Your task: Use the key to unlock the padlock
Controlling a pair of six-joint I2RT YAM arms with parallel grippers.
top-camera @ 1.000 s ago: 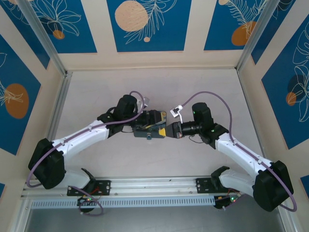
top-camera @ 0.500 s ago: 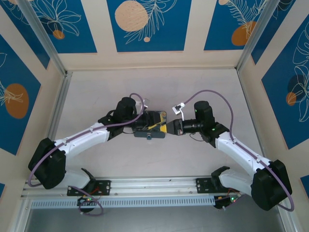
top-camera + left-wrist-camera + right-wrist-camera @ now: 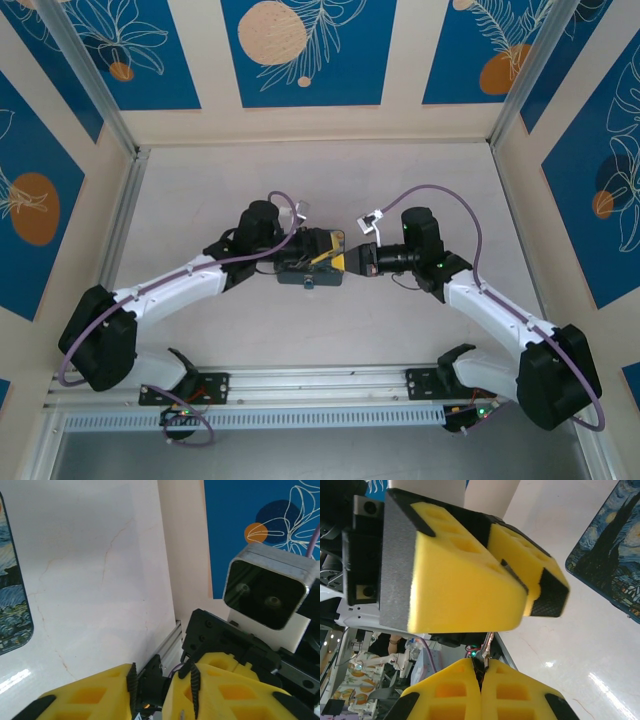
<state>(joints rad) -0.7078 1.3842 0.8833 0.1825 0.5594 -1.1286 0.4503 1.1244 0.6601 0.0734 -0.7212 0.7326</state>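
The key (image 3: pixel 488 645) is a thin grey metal sliver that sticks up out of my right gripper (image 3: pixel 481 662), whose yellow foam fingers are pressed shut on it. Its tip points at the underside of my left gripper's fingers (image 3: pixel 465 585) just above. In the top view my left gripper (image 3: pixel 335 252) and right gripper (image 3: pixel 352 262) meet tip to tip at mid-table. In the left wrist view my left gripper (image 3: pixel 162 672) has its ridged pads apart, and dark hardware shows through the gap. The padlock is hidden.
A dark-blue swirl-painted tin lies flat on the table (image 3: pixel 615 555), also at the left edge of the left wrist view (image 3: pixel 12 580). The right wrist camera (image 3: pixel 267 590) sits close beyond my left fingers. An aluminium rail (image 3: pixel 320 380) runs along the near edge.
The right gripper has shifted slightly up and to the right while staying against the left gripper. The left arm has hardly moved.
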